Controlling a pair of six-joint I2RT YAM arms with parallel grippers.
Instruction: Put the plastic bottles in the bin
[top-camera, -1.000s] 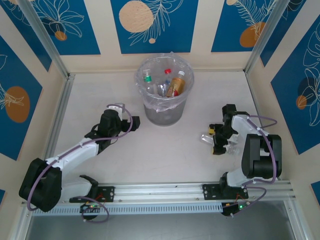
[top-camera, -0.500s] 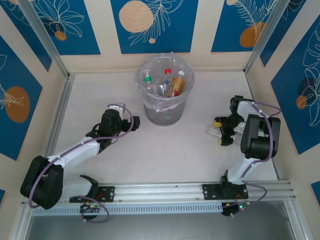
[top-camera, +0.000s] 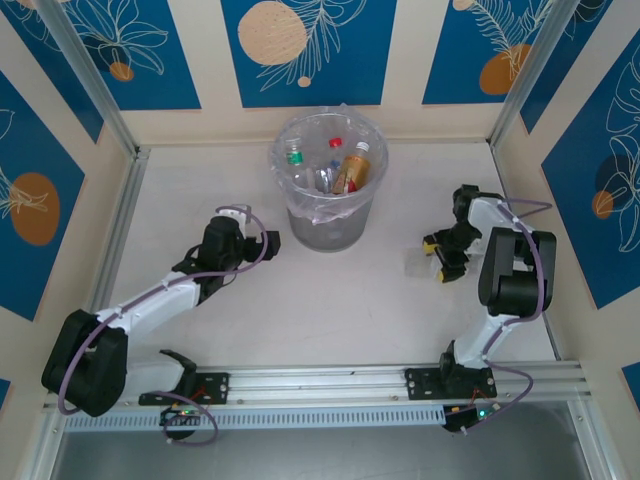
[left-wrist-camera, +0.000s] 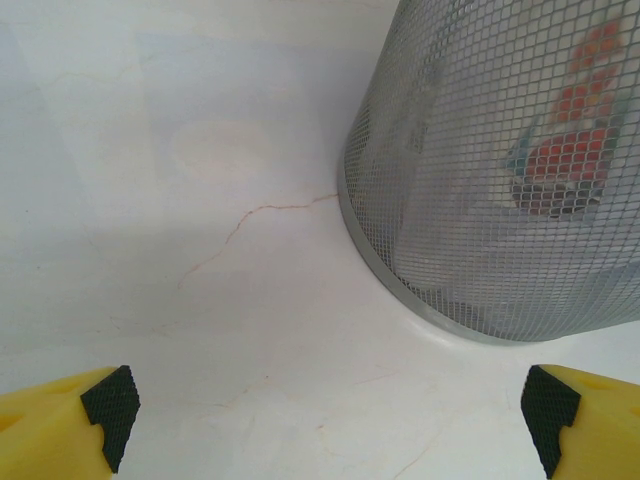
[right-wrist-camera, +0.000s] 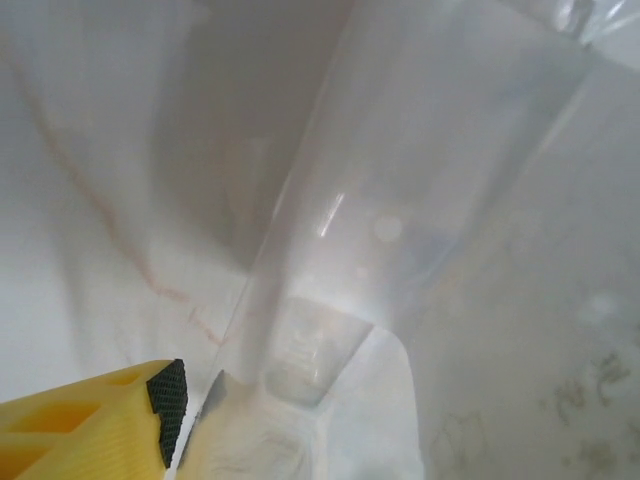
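Note:
The grey mesh bin (top-camera: 325, 228), lined with a clear bag, stands at the back middle of the table and holds several plastic bottles (top-camera: 350, 168) with red, green and white caps. My right gripper (top-camera: 439, 259) is on the right side of the table, closing on a clear plastic bottle (top-camera: 421, 263). That bottle (right-wrist-camera: 400, 200) presses against the one yellow finger (right-wrist-camera: 165, 400) that shows and hides the other. My left gripper (top-camera: 264, 245) is open and holds nothing, low over the table just left of the bin (left-wrist-camera: 480, 200).
Patterned blue and cream walls with metal posts close in the table on three sides. A rail with both arm bases runs along the near edge. The right arm is folded close to the right wall.
The right gripper has moved back and slightly right with the clear bottle between its fingers, and the right arm has folded up. The left arm has barely moved.

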